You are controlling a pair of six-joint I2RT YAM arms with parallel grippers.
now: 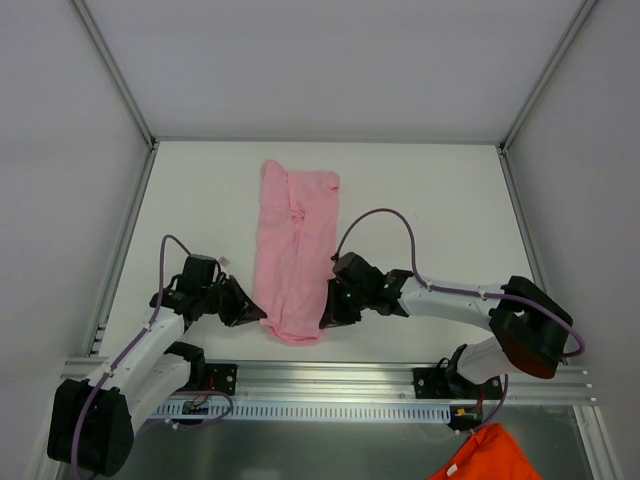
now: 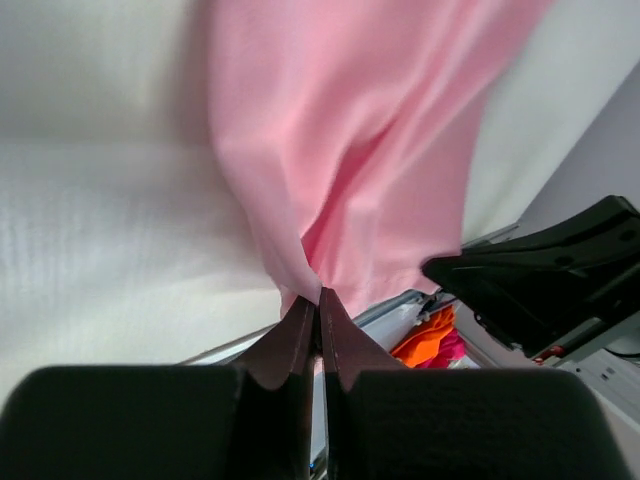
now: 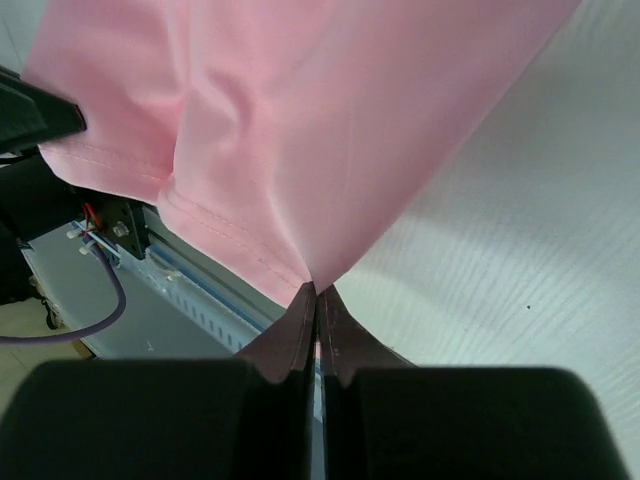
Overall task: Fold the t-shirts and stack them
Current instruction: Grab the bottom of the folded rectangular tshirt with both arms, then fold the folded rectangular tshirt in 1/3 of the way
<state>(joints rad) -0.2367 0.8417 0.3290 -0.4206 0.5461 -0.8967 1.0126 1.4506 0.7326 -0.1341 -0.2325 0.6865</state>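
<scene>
**Item: t-shirt (image 1: 295,255).** Pink, plain. Laid on the table (image 1: 440,200) as a narrow, rumpled strip, its long axis running from 12 to 6 o'clock. The 6 o'clock end lies just short of the rail (image 1: 340,375).

**Left gripper (image 1: 255,312).** Placed at the strip's 7 o'clock corner. In the wrist view the jaws are seen pressed together, with a pinch of pink cloth caught at the tips.

**Right gripper (image 1: 325,318).** Placed at the 5 o'clock corner. The jaws are likewise closed on cloth, gripped at the stitched hem (image 3: 220,240).

**Handling, as judged.** The fabric is thin, soft and light, with no stiffness. It is expected to sag between the two grips and to drape wherever it is unsupported. Stacked layers may slide apart, so each pinch is best taken through all of them. The near hem corners are judged the right hold. The stitched edge gives the firmest bite. Both corners are best carried level and together.

**Also present.** Orange cloth (image 1: 490,455) at 5 o'clock, off the table.
</scene>
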